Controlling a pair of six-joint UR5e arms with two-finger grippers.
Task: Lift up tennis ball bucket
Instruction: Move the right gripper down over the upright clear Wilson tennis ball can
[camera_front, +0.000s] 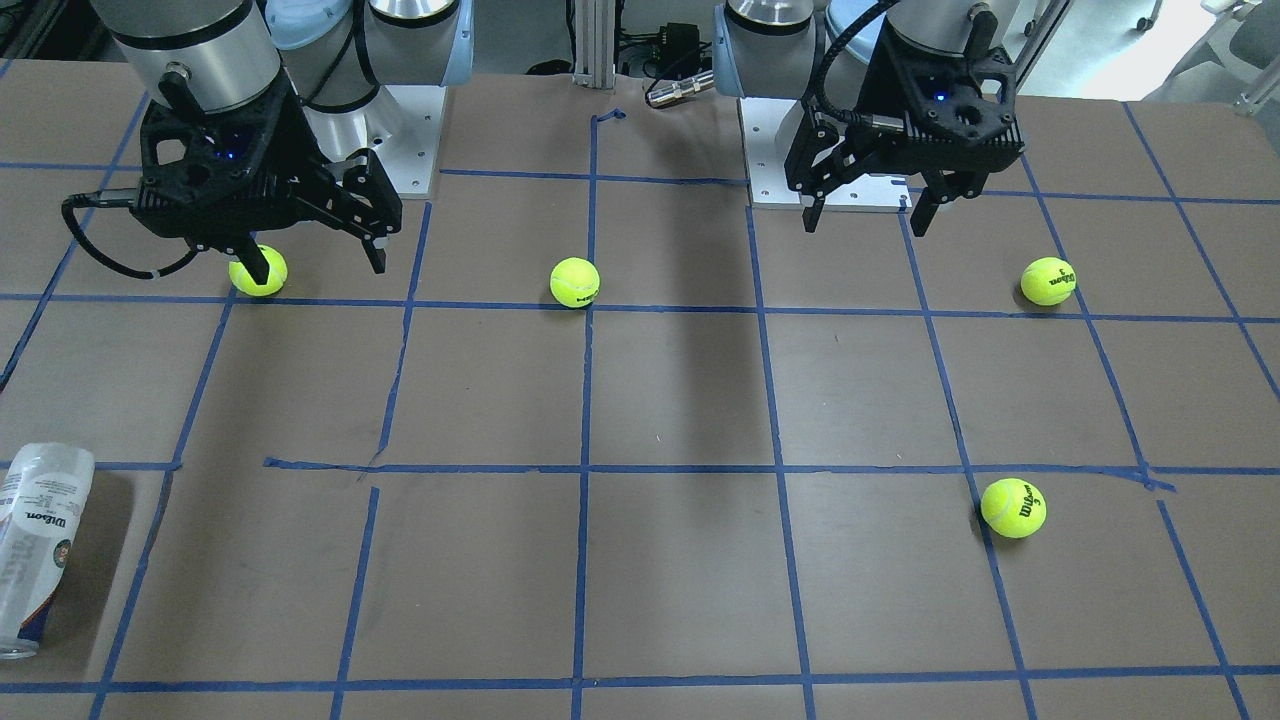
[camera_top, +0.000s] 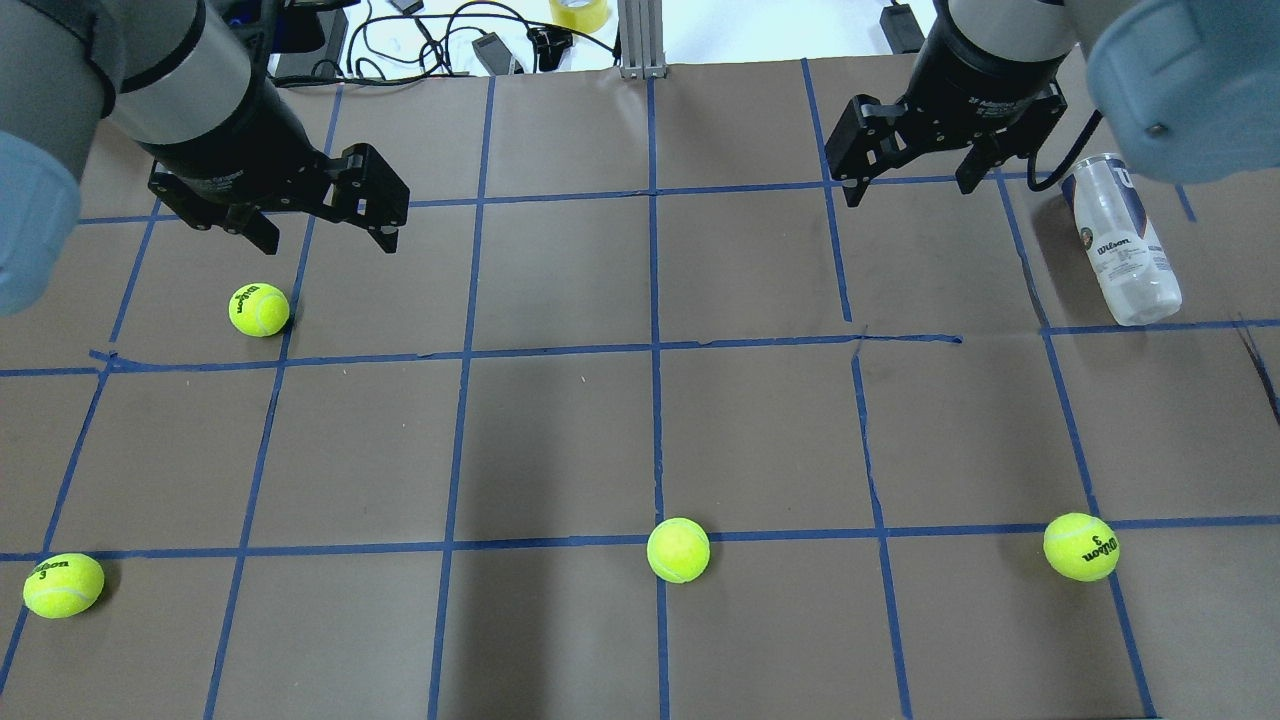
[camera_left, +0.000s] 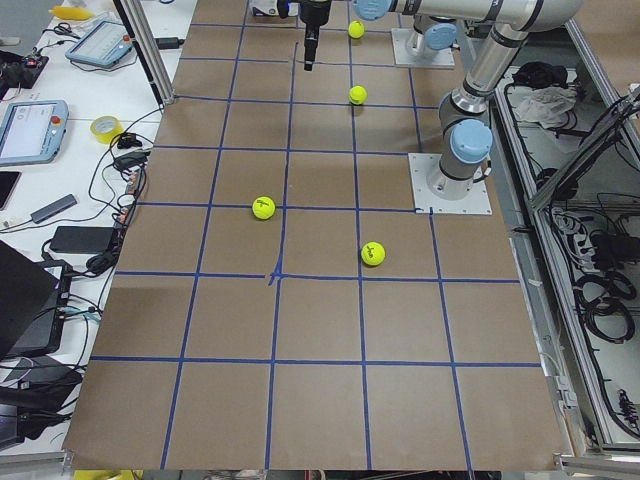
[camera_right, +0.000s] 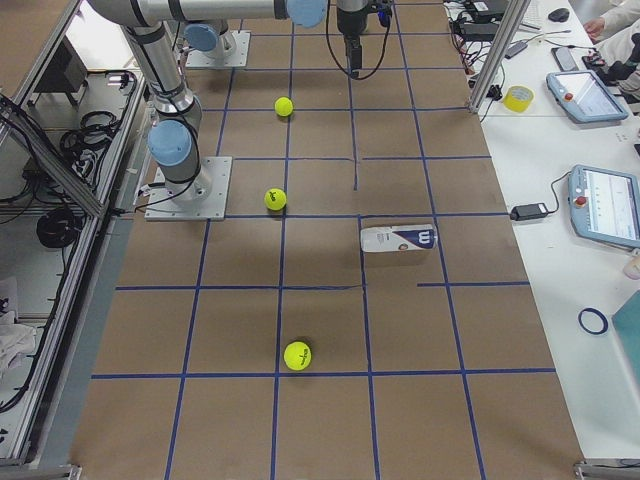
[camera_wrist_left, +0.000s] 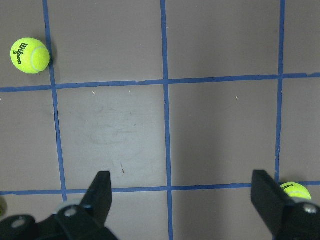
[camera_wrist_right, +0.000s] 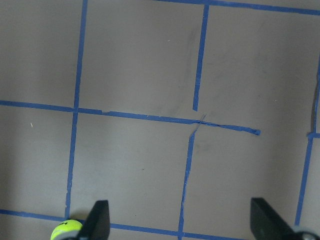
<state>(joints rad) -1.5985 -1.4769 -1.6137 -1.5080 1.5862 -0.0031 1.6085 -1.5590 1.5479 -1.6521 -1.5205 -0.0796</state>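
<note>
The tennis ball bucket (camera_top: 1121, 243) is a clear can with a white and navy Wilson label. It lies on its side on the brown table near the far right edge. It also shows in the front view (camera_front: 38, 548) and in the right side view (camera_right: 398, 238). My right gripper (camera_top: 910, 195) hangs open and empty above the table, to the left of the can and apart from it; it also shows in the front view (camera_front: 320, 262). My left gripper (camera_top: 328, 243) is open and empty above the far left of the table (camera_front: 865, 215).
Several yellow-green tennis balls lie on the blue-taped grid: one (camera_top: 259, 309) near the left gripper, one (camera_top: 63, 585) at the near left, one (camera_top: 678, 549) in the middle, one (camera_top: 1081, 547) at the near right. Cables and a tape roll (camera_top: 578, 12) lie beyond the far edge.
</note>
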